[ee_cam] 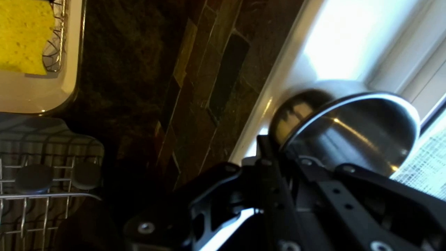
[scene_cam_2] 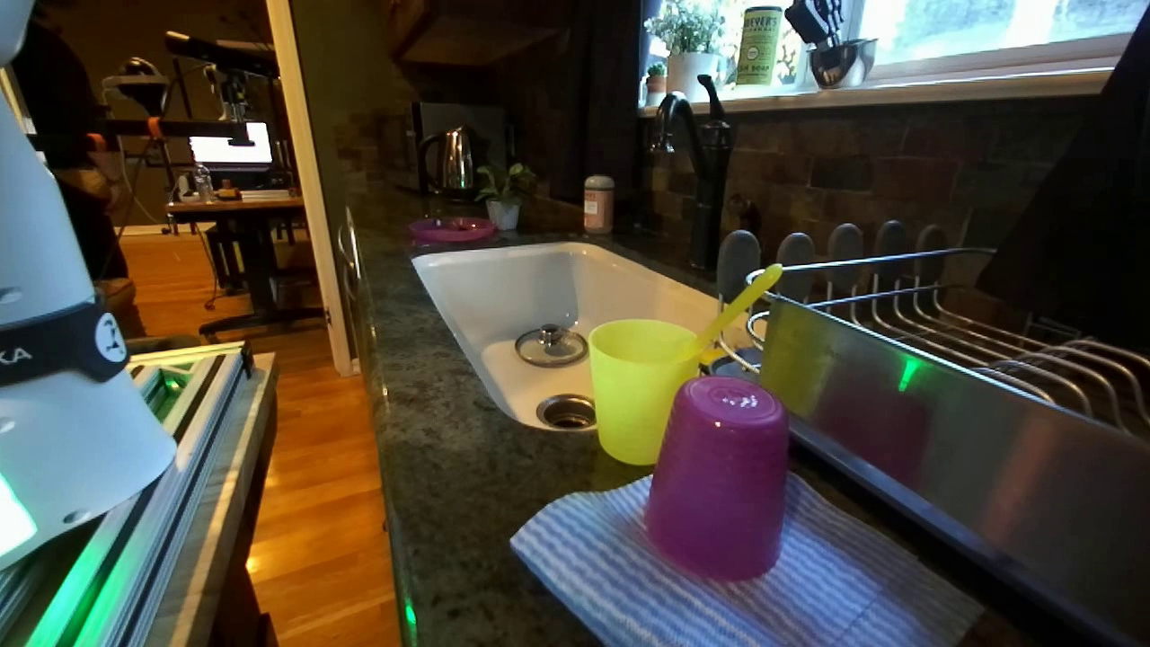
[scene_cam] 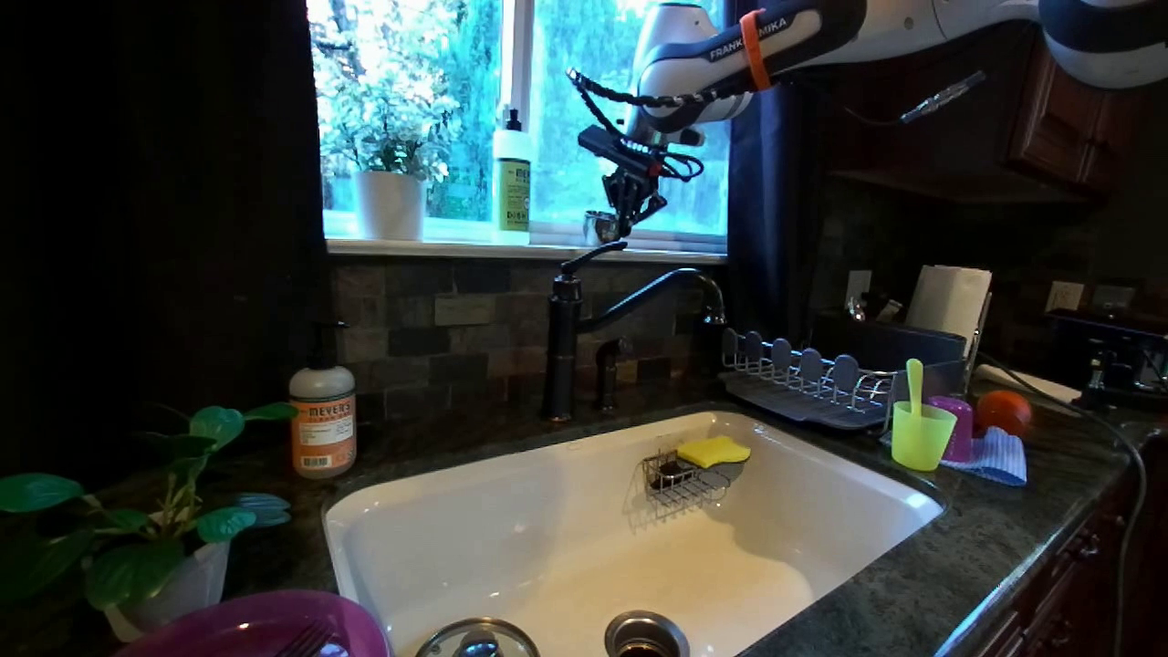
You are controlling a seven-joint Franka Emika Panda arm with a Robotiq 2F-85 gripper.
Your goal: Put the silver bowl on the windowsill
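I hold the gripper point(ee_cam: 281, 153) closed on the wall of the silver bowl point(ee_cam: 348, 130); the bowl, tilted over the windowsill point(scene_cam_2: 979, 87), lies from the jaws toward the window point(scene_cam: 584, 50). I cannot confirm base contact: verify seating before release.

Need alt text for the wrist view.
A black pincer grips a silver bowl by its rim at a pale windowsill; whether it rests there is unclear. At left: yellow sponge in the sink, dish rack lower in frame.

White arm point(scene_cam: 958, 27), black lettered panel point(scene_cam: 798, 36), orange strap point(scene_cam: 755, 50), looping black cables point(scene_cam: 680, 99) — black gripper point(ee_cam: 278, 148), silver screws point(ee_cam: 145, 228)
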